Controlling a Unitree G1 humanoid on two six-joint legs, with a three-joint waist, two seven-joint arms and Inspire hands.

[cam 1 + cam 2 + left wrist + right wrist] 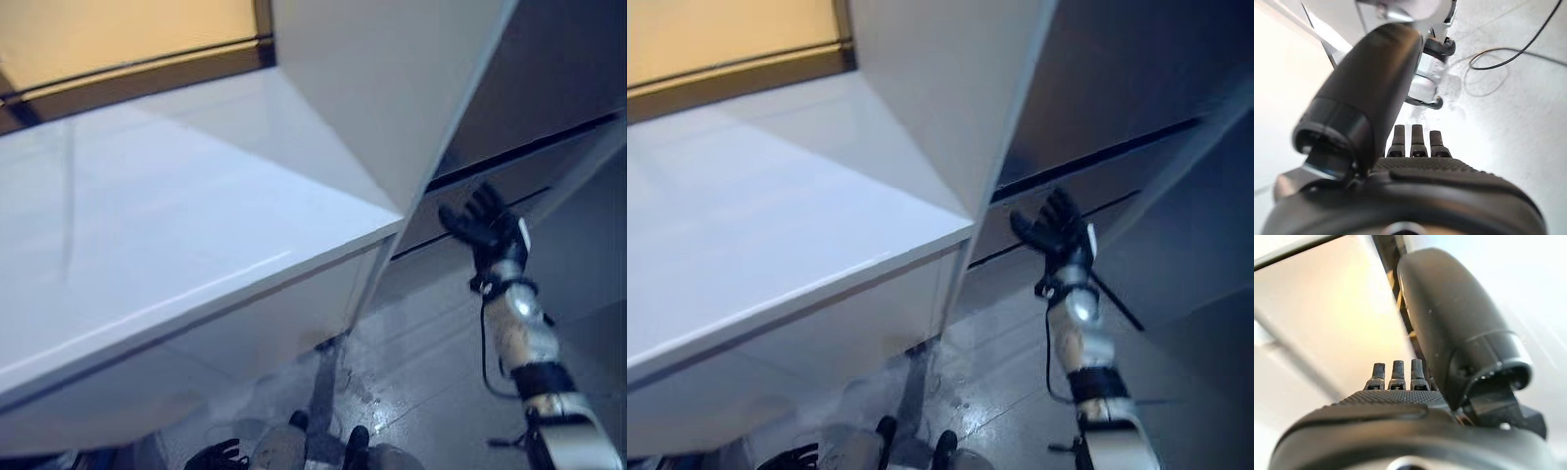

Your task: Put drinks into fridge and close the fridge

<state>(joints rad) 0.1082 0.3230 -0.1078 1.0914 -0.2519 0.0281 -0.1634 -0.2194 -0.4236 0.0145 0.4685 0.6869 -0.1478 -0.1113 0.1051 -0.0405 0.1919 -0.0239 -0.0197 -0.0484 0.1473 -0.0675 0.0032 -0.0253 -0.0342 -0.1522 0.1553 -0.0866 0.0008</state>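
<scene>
A tall white panel [392,88], like a fridge door seen edge-on, stands over the corner of a white counter [147,225]. To its right is a dark grey front [549,78] with a black horizontal gap. My right hand [487,227] is raised in front of that dark front, just right of the panel's edge, fingers spread and straight, holding nothing. In the right wrist view its fingers [1394,374] are straight before a pale surface. My left hand [1425,171] hangs low over the floor, fingers [1415,142] straight and empty; it also shows low in the left eye view [217,455].
The white counter fills the left half and its front edge [196,294] runs diagonally. A brown strip [137,78] and an orange wall lie behind it. Grey glossy floor [411,392] lies between the counter and the dark front.
</scene>
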